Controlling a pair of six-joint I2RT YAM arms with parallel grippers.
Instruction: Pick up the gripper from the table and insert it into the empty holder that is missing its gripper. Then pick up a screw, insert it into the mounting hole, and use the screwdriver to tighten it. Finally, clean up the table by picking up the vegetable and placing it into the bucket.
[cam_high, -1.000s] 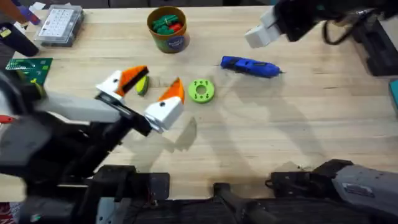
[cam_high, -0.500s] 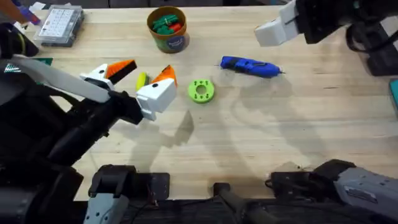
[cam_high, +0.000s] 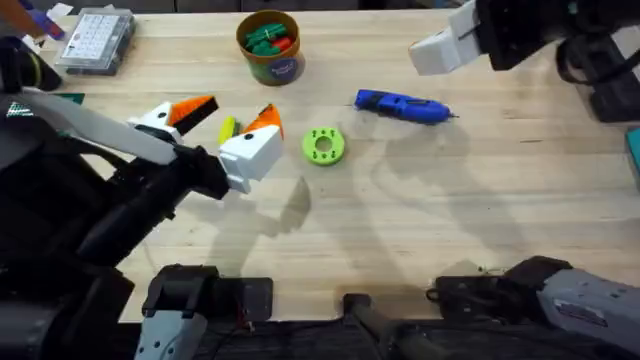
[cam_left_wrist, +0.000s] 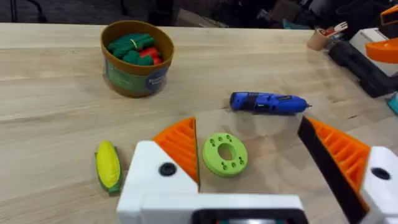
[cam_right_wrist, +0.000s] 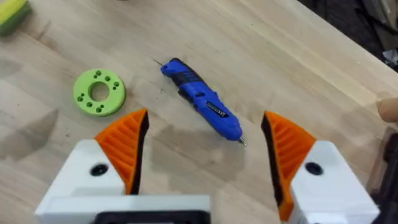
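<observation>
The yellow-and-green vegetable lies on the table. My left gripper hangs open above it, holding nothing. In the left wrist view the vegetable lies outside one orange pad, and the left gripper frames a green disc. The orange-brown bucket stands at the back with toy pieces inside. The blue screwdriver lies to its right. My right gripper is raised at the back right. In its wrist view the right gripper is open above the screwdriver. The holder and screw are out of view.
A bright green ring-shaped disc lies between the vegetable and the screwdriver. A clear compartment box sits at the back left, with a green circuit board near it. Dark equipment stands at the right edge.
Over the last second my left gripper moved away from the front edge and slightly left. The right gripper shifted a little to the right. Neither has moved in the last half second.
</observation>
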